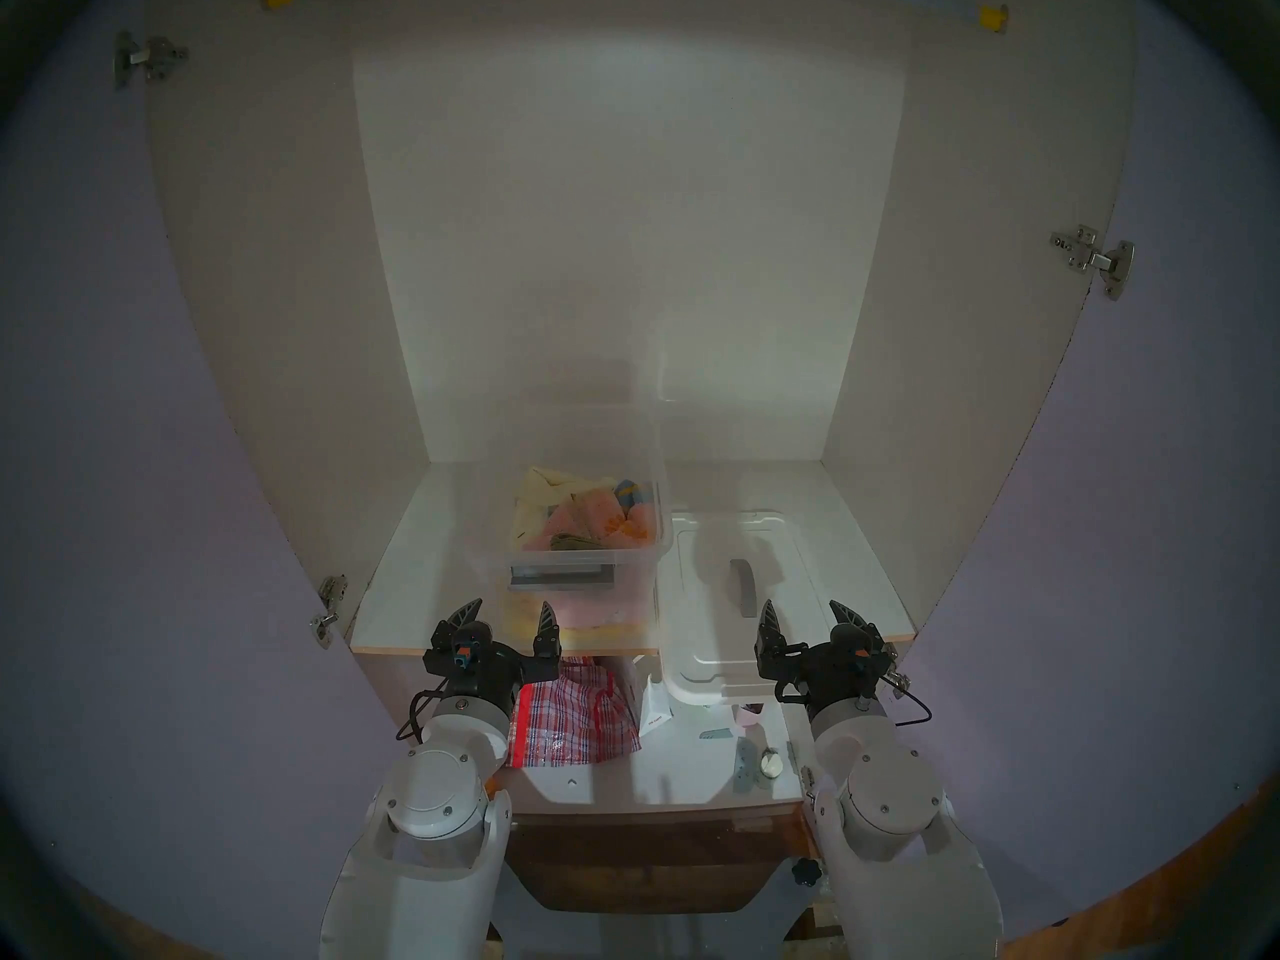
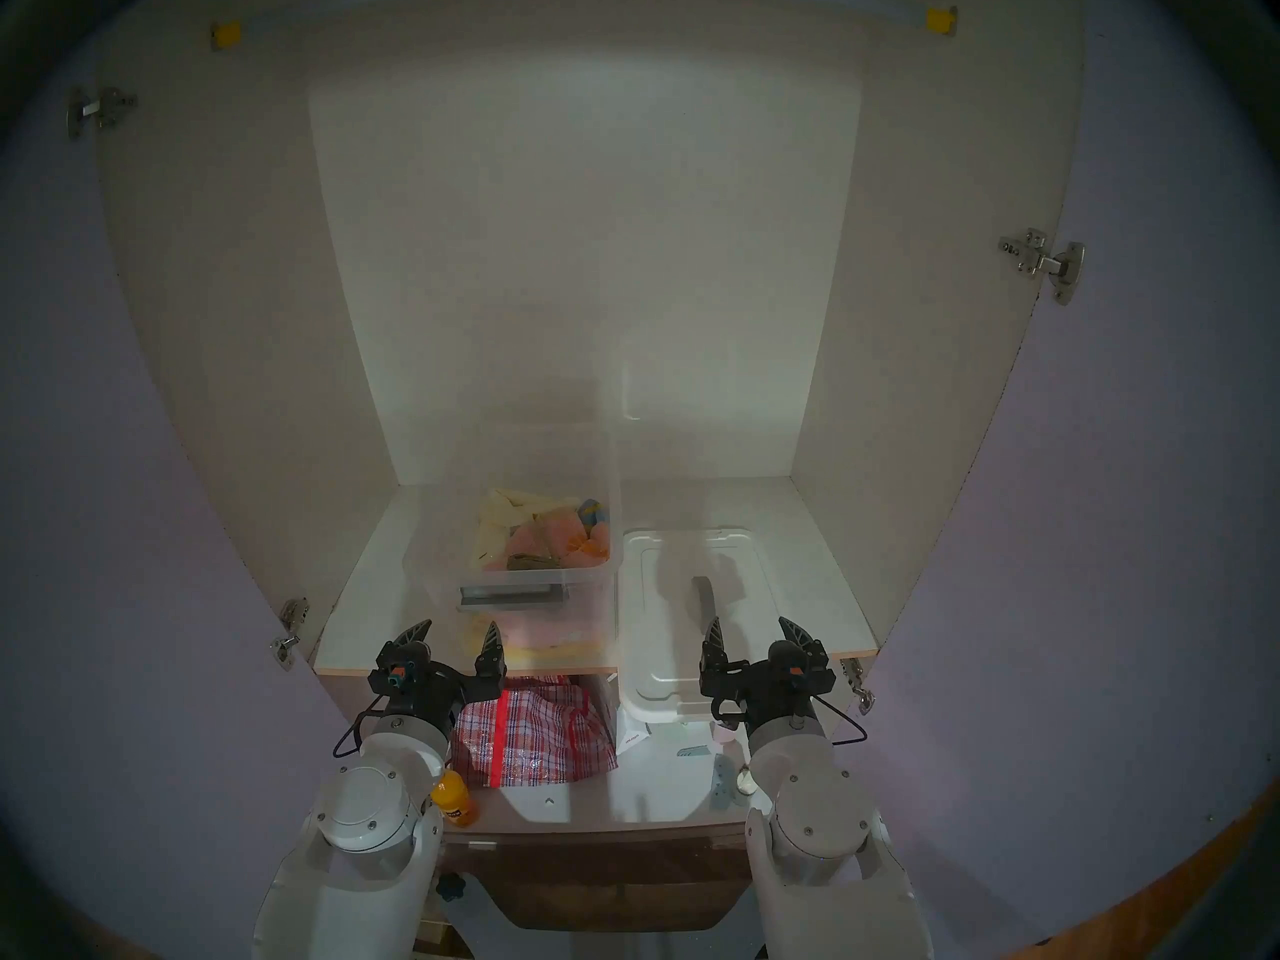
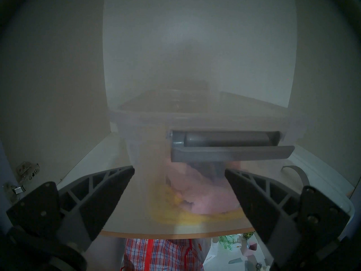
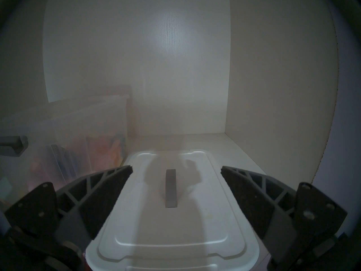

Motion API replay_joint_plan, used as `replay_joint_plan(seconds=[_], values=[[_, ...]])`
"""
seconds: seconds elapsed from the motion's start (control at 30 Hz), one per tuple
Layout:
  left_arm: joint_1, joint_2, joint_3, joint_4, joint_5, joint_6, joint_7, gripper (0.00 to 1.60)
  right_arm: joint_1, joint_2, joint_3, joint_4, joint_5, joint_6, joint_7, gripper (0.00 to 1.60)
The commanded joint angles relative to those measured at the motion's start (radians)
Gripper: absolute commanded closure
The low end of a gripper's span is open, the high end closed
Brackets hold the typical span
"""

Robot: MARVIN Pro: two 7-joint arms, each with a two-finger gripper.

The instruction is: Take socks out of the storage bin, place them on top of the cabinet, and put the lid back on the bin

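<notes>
The clear storage bin [image 1: 485, 522] stands open on the cabinet's white shelf [image 1: 409, 577], with pink, yellow and blue cloth inside. The olive-tan socks [image 1: 569, 541] lie inside it near the front wall. The white lid [image 1: 744, 577] with its grey strip handle lies flat on the shelf to the bin's right, its front end overhanging the shelf edge. My left gripper [image 1: 509, 613] is open and empty just in front of the bin [image 3: 148, 131]. My right gripper [image 1: 807, 613] is open and empty over the lid's [image 4: 195, 221] front end.
A red-checked woven bag [image 1: 575, 716] lies on the lower shelf under the bin. Small items and a white carton [image 1: 654, 713] sit beside it. An orange bottle [image 2: 454, 803] stands by my left arm. Lilac doors [image 1: 138, 453] stand open at both sides.
</notes>
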Motion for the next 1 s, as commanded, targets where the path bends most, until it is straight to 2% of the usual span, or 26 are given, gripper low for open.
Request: replay_joint_plan(seconds=[0.0, 0.27, 0.37, 0.63, 0.87, 0.97], values=[[0.005, 0.019, 0.012, -0.059, 0.042, 0.021, 0.008, 0.0, 0.006, 0.0, -0.001, -0.022, 0.0, -0.002, 0.001, 0.0], [0.016, 0.047, 0.007, -0.113, 0.048, 0.015, 0.004, 0.0, 0.007, 0.0, -0.001, -0.022, 0.0, -0.002, 0.001, 0.0], [0.018, 0.066, -0.01, -0.14, 0.029, 0.028, -0.018, 0.0, 0.007, 0.0, -0.001, -0.022, 0.0, -0.003, 0.001, 0.0], [-0.04, 0.117, -0.021, -0.163, -0.01, 0.08, -0.092, 0.0, 0.007, 0.0, -0.001, -0.021, 0.0, -0.003, 0.0, 0.0], [-0.115, 0.131, -0.011, -0.181, -0.027, 0.174, -0.119, 0.0, 0.007, 0.0, -0.001, -0.021, 0.0, -0.003, 0.0, 0.0], [-0.202, 0.111, 0.008, -0.164, -0.004, 0.273, -0.087, 0.0, 0.007, 0.0, -0.001, -0.021, 0.0, -0.003, 0.0, 0.0]])
